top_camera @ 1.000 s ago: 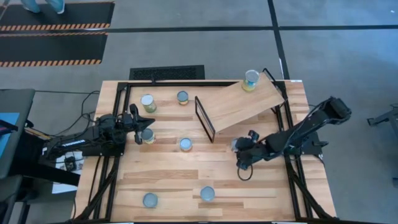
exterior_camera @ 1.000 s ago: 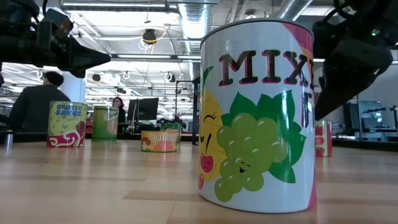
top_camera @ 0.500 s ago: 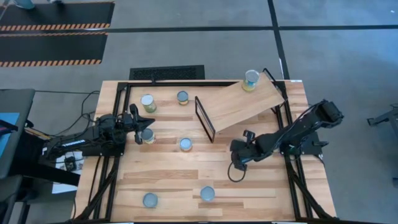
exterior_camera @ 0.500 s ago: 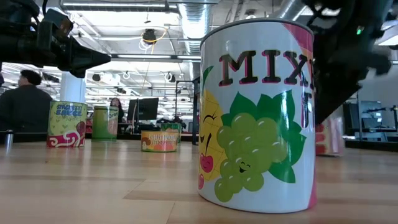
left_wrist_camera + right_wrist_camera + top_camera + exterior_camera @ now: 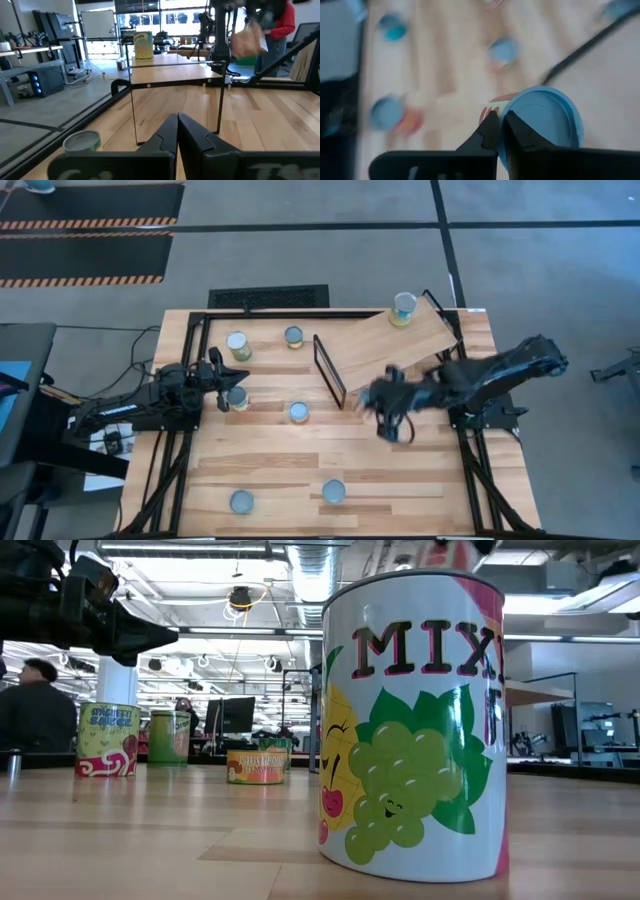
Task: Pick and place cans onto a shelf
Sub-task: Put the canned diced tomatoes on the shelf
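My right gripper [image 5: 385,408] hangs blurred above the table's middle right, near the shelf's black frame [image 5: 330,370], shut on a red-white can [image 5: 545,120]. That can also shows in the left wrist view [image 5: 247,40], high to the right of the shelf [image 5: 395,345], a light wood board. A yellow-green can [image 5: 403,307] stands on the board's far end. My left gripper [image 5: 226,383] rests shut at the table's left, beside a can [image 5: 237,397]. Several more cans stand upright on the table, one [image 5: 415,725] close before the low camera. My right gripper pinches the can's top rim [image 5: 512,107] between its two fingers, one over the labelled wall, the other over the round lid. The fingers come slanting down from above. The can hangs below them, clear of the table.
Loose cans stand at the far left [image 5: 237,345], [image 5: 293,335], in the middle [image 5: 298,412] and near the front edge [image 5: 333,491], [image 5: 241,501]. Black rails [image 5: 470,470] run along the table's sides. A person sits beyond the table [image 5: 35,705].
My right gripper has taken hold of the red-white can and risen fast with it, drifting a little toward the shelf. The can, which stood on the table behind the big can in the low view, is lifted clear and gone from there.
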